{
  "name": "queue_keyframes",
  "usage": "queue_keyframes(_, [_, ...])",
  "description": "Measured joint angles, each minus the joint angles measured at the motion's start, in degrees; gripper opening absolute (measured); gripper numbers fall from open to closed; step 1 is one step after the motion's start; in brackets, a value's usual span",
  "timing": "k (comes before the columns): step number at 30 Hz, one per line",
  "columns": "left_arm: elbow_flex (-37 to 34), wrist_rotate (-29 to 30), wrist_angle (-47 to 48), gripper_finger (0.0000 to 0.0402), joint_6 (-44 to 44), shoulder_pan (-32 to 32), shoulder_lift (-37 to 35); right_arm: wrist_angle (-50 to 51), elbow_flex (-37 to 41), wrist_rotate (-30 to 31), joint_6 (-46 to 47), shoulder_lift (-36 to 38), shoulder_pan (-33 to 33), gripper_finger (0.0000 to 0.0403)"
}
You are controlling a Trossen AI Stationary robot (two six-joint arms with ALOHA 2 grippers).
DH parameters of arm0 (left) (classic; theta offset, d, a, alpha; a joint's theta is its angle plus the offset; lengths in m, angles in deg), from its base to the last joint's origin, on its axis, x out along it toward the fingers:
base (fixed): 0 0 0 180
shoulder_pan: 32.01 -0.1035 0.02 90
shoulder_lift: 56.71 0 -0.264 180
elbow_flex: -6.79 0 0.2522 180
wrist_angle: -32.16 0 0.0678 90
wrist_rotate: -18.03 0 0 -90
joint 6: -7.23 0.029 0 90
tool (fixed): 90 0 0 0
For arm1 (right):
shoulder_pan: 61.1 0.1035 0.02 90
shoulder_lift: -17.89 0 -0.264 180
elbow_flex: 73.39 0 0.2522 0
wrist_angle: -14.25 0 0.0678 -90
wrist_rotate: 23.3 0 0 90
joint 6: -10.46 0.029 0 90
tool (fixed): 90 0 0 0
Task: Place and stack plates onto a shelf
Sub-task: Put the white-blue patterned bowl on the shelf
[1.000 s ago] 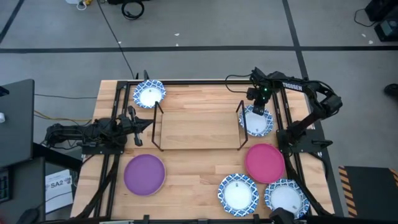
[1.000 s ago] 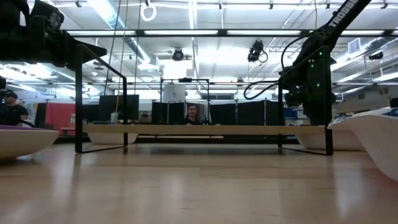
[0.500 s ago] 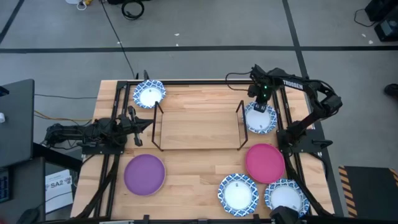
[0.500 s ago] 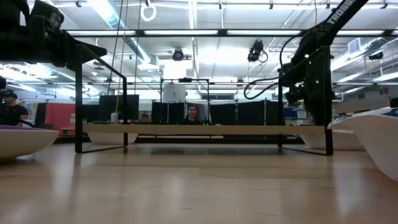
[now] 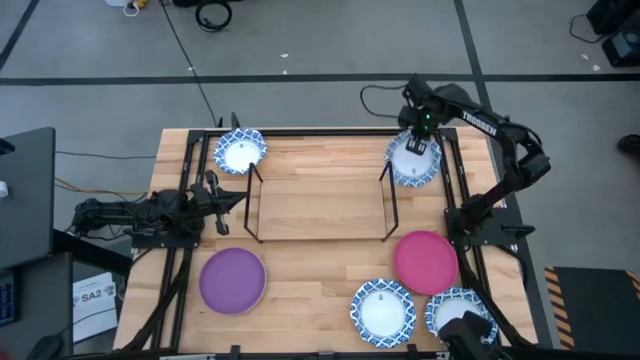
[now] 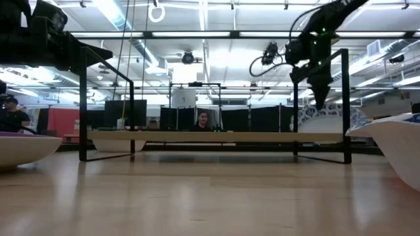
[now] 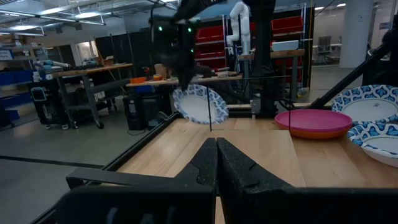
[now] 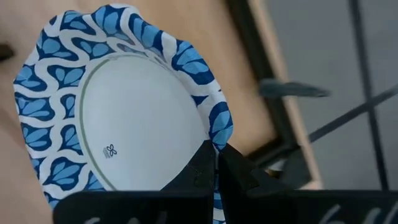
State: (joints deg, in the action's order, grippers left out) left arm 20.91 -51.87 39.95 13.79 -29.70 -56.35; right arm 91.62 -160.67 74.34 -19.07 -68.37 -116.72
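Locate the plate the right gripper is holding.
In the high view, the blue-and-white plate hangs pinched by its rim in the right gripper, lifted off the table at the far right, just beside the shelf's right end.

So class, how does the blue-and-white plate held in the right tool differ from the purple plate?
The held plate is patterned blue with a white centre; the purple plate is plain. The held plate hangs tilted above the table from the right tool, which pinches its rim; the purple plate lies flat, untouched. Both are round and similar in size.
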Motion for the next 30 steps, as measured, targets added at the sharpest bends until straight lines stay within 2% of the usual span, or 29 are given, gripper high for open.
queue_keyframes(11, [0.0,0.01,0.0,0.0005,0.0,-0.01,0.0,-0.27,-13.5,0.1,0.03,0.0,2.49,0.001])
queue_keyframes(19, [0.0,0.01,0.0,0.0005,0.0,0.0,0.0,-1.73,-21.53,3.29,0.03,-0.02,6.1,0.001])
queue_keyframes(30, [0.0,0.01,0.0,0.0005,0.0,0.0,0.0,-5.04,-24.15,2.85,0.02,-0.02,13.05,0.001])
